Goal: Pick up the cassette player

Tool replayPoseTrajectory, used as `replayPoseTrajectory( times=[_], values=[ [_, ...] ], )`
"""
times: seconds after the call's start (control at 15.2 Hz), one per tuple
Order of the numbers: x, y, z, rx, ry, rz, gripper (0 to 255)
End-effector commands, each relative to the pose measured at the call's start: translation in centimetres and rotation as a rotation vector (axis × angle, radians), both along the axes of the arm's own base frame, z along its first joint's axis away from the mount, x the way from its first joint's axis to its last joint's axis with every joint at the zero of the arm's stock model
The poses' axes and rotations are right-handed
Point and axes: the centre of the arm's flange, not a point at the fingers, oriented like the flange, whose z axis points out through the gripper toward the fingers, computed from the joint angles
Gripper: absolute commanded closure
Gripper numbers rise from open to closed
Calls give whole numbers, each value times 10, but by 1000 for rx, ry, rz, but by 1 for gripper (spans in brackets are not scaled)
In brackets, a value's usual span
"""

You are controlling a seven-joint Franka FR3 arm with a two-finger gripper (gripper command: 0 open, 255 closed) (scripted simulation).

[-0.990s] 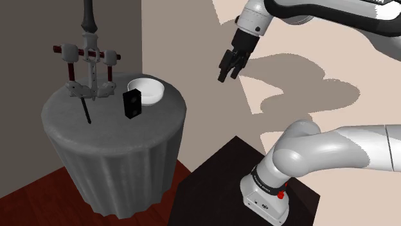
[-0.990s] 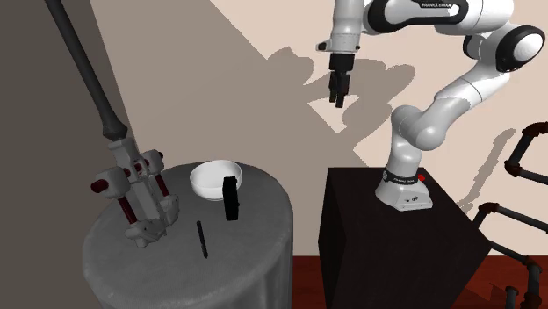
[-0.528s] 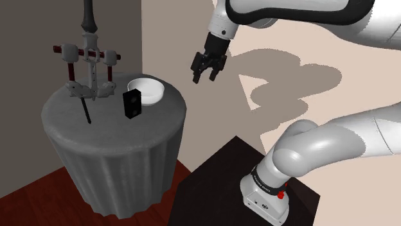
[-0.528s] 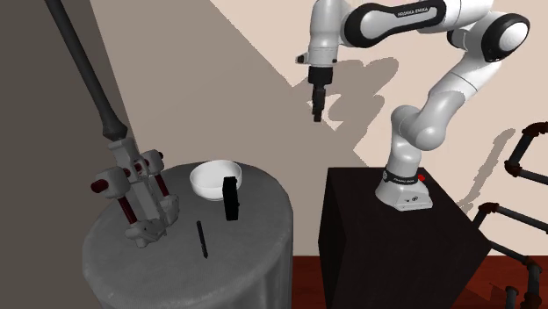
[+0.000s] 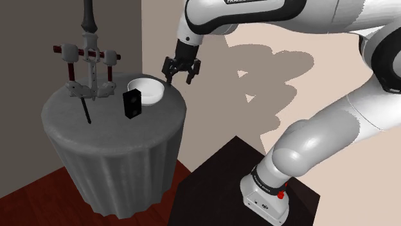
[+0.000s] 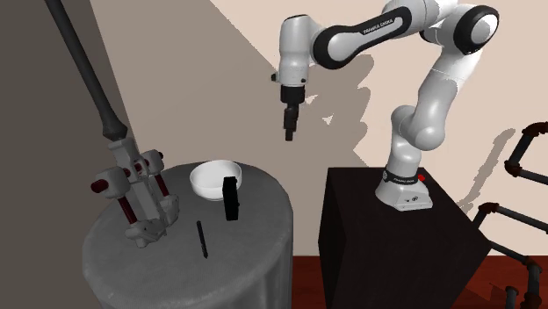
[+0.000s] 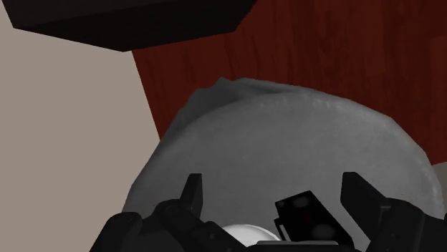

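The cassette player (image 5: pixel 132 104) is a small black box standing upright on the round grey-draped table (image 5: pixel 109 131), just in front of a white bowl (image 5: pixel 146 91). In the second exterior view the cassette player (image 6: pixel 231 198) stands beside the bowl (image 6: pixel 214 178). My gripper (image 5: pixel 180 74) hangs open in the air above the table's edge, to the shoulder view's right of the bowl and well above the player. It points down (image 6: pixel 290 133). In the wrist view the player (image 7: pixel 304 218) lies between and below my spread fingertips (image 7: pixel 191 192), untouched.
A white and red contraption with a dark pole (image 5: pixel 90 67) stands at the table's back, and a thin black stick (image 5: pixel 85 110) lies beside it. My stand is a black box (image 6: pixel 395 237). Dark pipes (image 6: pixel 525 167) rise at the second exterior view's right. The floor is red wood (image 7: pixel 322 50).
The arm has swung toward the table and lowered: the gripper went from high near the wall to just above the table's edge by the bowl. Nothing on the table moved.
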Motion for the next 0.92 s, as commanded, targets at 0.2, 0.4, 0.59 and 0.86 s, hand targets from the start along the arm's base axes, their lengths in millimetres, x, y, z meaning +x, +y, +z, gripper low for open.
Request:
replayPoseTrajectory(
  times=[0.2, 0.4, 0.59, 0.86],
  values=[
    [55, 26, -28, -5, 18, -74, 0],
    [90, 39, -45, -9, 29, -117, 0],
    [124, 50, -64, -13, 41, -161, 0],
    [171, 63, -89, -18, 55, -218, 0]
  ],
)
